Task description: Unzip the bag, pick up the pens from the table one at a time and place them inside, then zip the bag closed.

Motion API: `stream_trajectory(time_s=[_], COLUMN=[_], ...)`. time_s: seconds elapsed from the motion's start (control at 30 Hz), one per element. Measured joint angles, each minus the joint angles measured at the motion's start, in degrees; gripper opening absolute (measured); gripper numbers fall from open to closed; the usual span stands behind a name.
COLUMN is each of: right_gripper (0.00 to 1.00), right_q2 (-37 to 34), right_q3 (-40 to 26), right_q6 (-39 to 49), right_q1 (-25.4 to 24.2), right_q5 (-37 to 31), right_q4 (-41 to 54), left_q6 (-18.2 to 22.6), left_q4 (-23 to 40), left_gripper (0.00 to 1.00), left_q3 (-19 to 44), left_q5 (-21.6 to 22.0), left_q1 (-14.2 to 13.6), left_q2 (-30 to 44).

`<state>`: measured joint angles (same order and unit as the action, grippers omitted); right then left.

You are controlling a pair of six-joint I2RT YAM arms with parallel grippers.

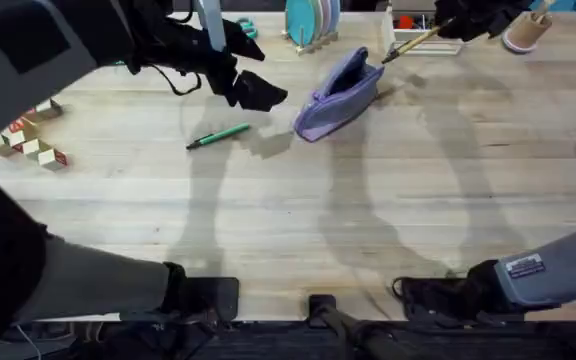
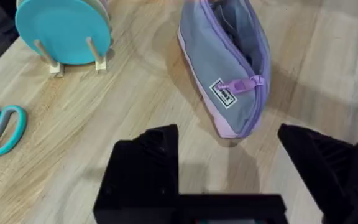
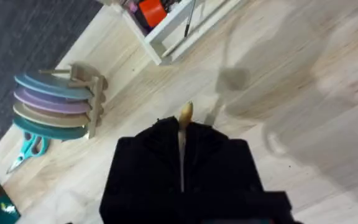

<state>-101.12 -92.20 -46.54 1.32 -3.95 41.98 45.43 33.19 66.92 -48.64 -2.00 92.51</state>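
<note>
The lavender bag (image 1: 338, 95) lies on the table (image 1: 298, 220) at the back middle, and the left wrist view shows its zipper open (image 2: 229, 68). My left gripper (image 1: 258, 92) hovers just left of it, open and holding nothing (image 2: 225, 132). The green pen (image 1: 220, 135) rests on the wood in front of that gripper. At the back right, my right gripper (image 1: 446, 28) is shut on the tan pen (image 1: 413, 42), whose dark tip points toward the bag's far end. In the right wrist view the tan pen (image 3: 182, 143) sticks out between the closed fingers (image 3: 182, 124).
A wooden rack of plates (image 1: 313, 20) and teal scissors (image 1: 243, 28) sit behind the bag. A white tray (image 1: 418, 30) and a cup (image 1: 523, 30) stand at the back right. Small blocks (image 1: 33, 135) lie at the left edge.
</note>
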Motion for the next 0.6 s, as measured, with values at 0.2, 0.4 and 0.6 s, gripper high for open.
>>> stream_trajectory(time_s=[0.2, 0.4, 0.6], right_gripper=[0.031, 0.031, 0.031], right_q2=[-0.10, -1.54, -4.10], right_q3=[0.00, 0.00, 0.00], right_q6=[-2.14, -2.83, -2.95], right_q1=[2.21, 5.54, 7.80], right_q5=[-5.25, -8.00, -10.37], right_q4=[-2.52, -7.44, -7.35], left_q6=[0.00, 0.00, 0.00], left_q4=[0.01, 0.02, 0.03], left_gripper=[0.993, 0.993, 0.993], left_q3=[0.00, 0.00, 0.00], left_q5=[0.00, 0.00, 0.00], left_q1=[0.00, 0.00, 0.00], left_q2=[0.00, 0.00, 0.00])
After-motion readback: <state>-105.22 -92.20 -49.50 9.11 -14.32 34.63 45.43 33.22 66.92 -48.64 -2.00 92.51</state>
